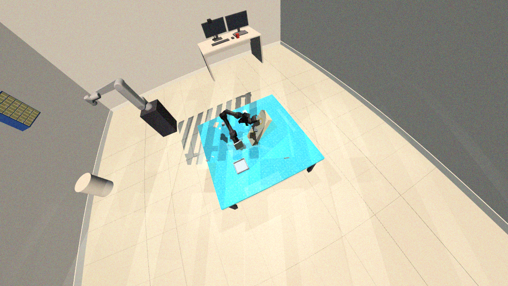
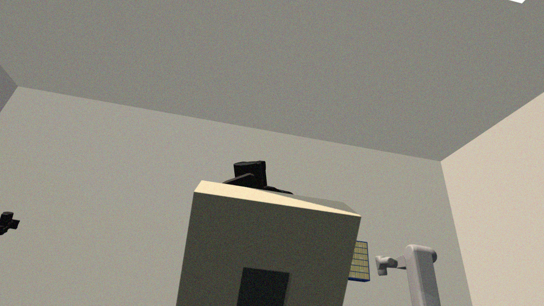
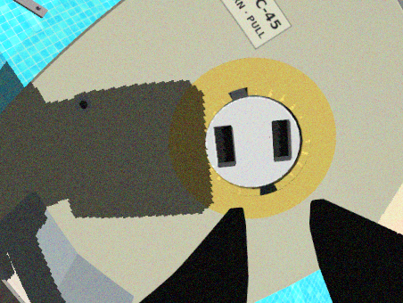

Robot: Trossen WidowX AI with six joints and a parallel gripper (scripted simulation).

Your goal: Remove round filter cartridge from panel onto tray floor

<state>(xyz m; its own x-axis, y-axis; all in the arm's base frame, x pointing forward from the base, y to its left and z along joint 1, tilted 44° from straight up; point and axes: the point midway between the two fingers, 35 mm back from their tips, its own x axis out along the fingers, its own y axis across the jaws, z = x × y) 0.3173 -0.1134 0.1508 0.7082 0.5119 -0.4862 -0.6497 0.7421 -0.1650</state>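
The round white cartridge (image 3: 252,143) sits in a yellow ring on the beige service panel (image 3: 357,111) (image 1: 265,131) (image 2: 266,235). Its two dark slots run nearly upright in the wrist view, and two dark notches show at its rim. My gripper (image 3: 276,217) (image 1: 260,121) is partly open and empty, its fingertips a modest gap apart. In the wrist view the tips appear below the cartridge, over the ring's lower edge; contact with the panel cannot be told. The tray (image 1: 241,166) is empty, on the blue table in front of the arm's base.
A shadow covers the panel left of the cartridge. A printed label (image 3: 263,22) is above it. A blue-grey part (image 3: 85,272), not clearly identifiable, shows at lower left. A small bar (image 1: 286,157) lies on the table (image 1: 298,152). Small pale objects lie behind the arm.
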